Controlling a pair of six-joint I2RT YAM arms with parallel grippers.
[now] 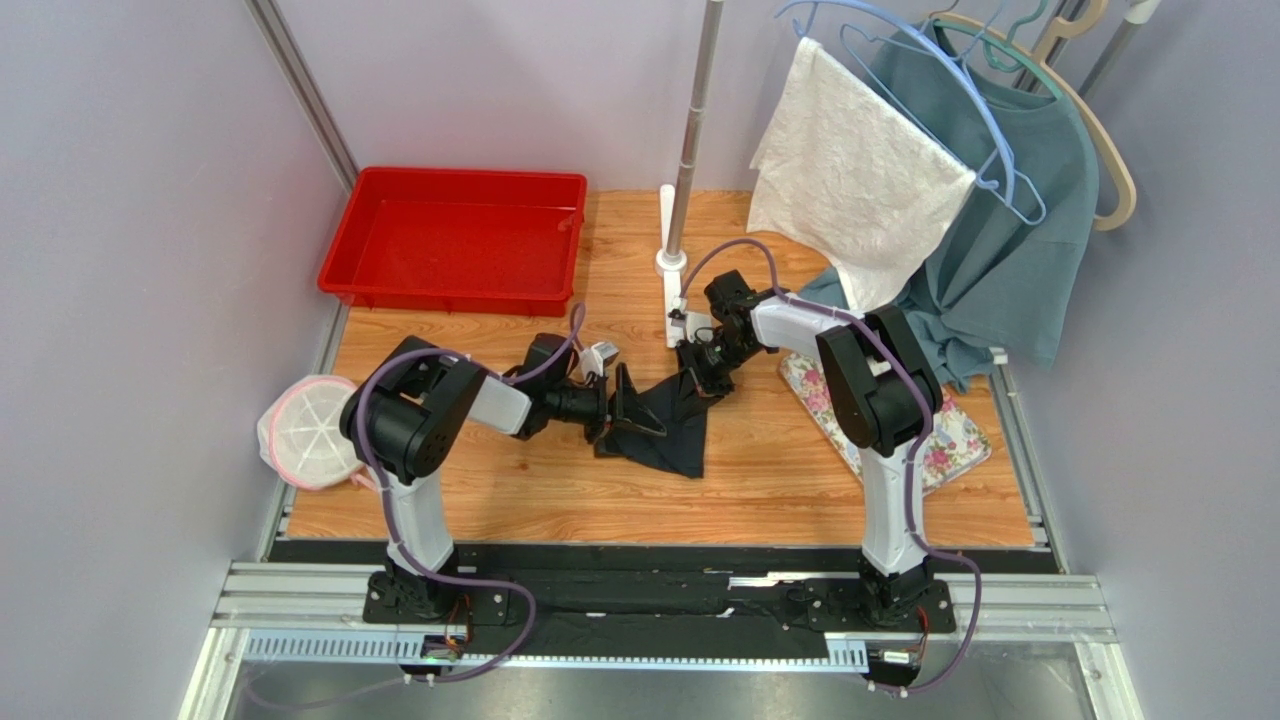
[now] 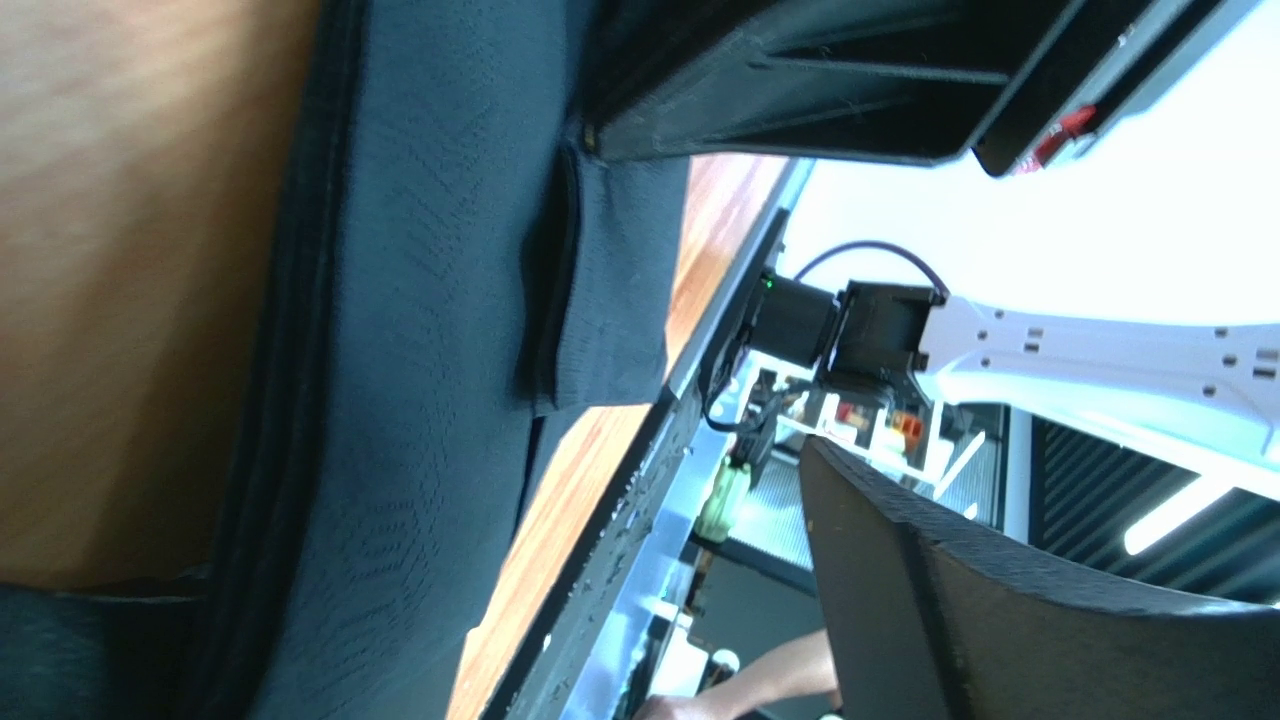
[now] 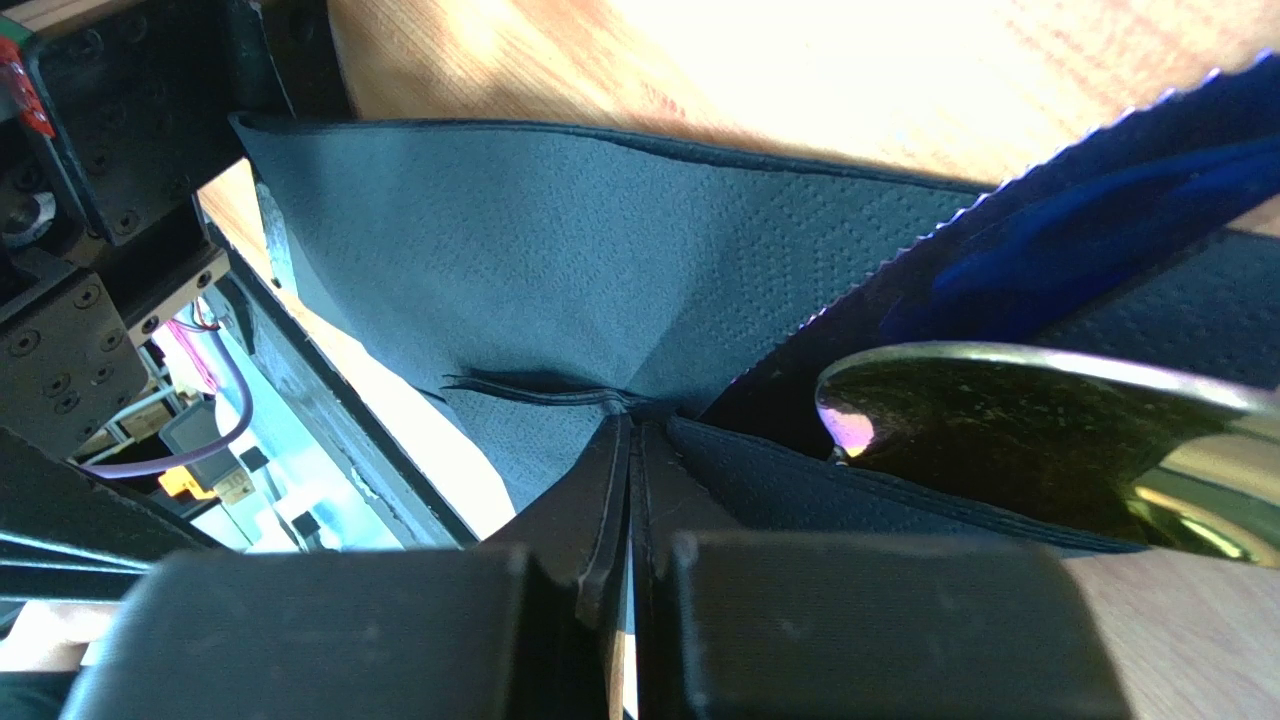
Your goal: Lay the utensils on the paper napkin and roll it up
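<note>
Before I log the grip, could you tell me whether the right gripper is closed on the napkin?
Yes, the right gripper pinches a fold of the napkin.

A red tray (image 1: 451,240) sits back left, a floral mat (image 1: 950,435) at right, a white cloth (image 1: 857,173) hanging above.

A: What do you log for the napkin (image 3: 496,255)?

B: You note thin paper, matt black, embossed with fine dots. Spoon (image 3: 1037,435) end: gold metal, polished, mirror-glossy.

A: And the table (image 1: 496,488)?

B: You record wood-grain planks, smooth, with a light sheen. Tray (image 1: 451,240): red plastic, glossy. Right gripper (image 3: 631,525), fingers (image 3: 301,630): black plastic, matt, finely grained. Hanging cloth (image 1: 857,165): white, rough-textured weave.
</note>
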